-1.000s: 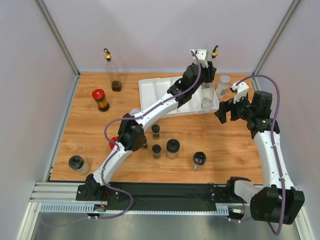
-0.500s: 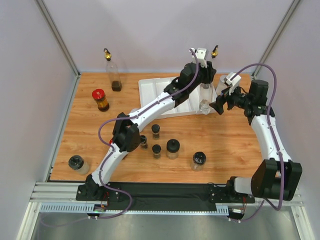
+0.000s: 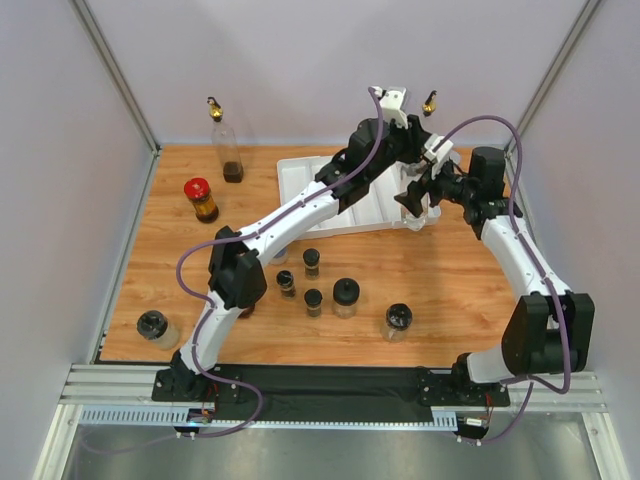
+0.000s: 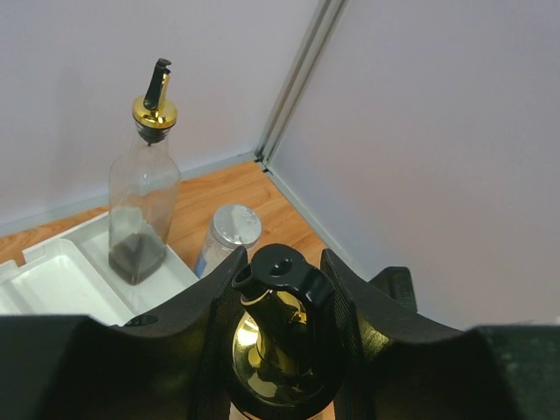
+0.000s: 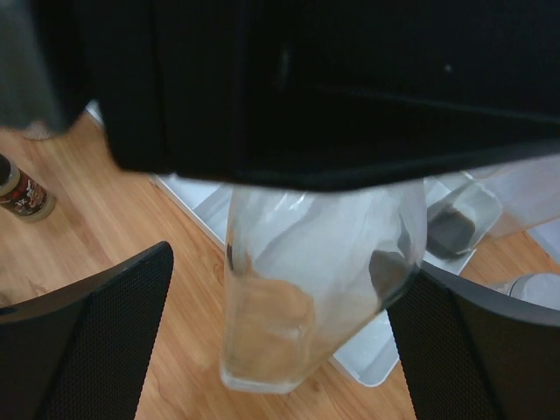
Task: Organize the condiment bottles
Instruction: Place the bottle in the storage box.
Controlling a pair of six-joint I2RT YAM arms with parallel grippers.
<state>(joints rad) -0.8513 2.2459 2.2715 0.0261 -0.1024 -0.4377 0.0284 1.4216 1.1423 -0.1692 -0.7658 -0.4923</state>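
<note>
Backdrop: pale walls boxed in the wooden table point(image 3: 450, 290) I was working over.
Top view, left gripper point(image 3: 408, 150): clenched on the neck of the held bottle point(image 3: 418, 217), at the right end of the white tray point(image 3: 300, 185).
Top view, right gripper point(image 3: 412, 195): jaws spread wide beside that bottle's lower body.
Left wrist: my fingers point(image 4: 219, 324) pinched the gold spout; a second spouted bottle point(image 4: 144, 210) stood in the tray corner, with a grey-lidded jar point(image 4: 229, 234) just beside it.
Right wrist: the clear body sat between my released fingers point(image 5: 96, 341); I couldn't tell whether they touched it.

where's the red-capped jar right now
In the top view the red-capped jar stands at the far left of the table, just nearer than the tall bottle and left of the tray.
</note>
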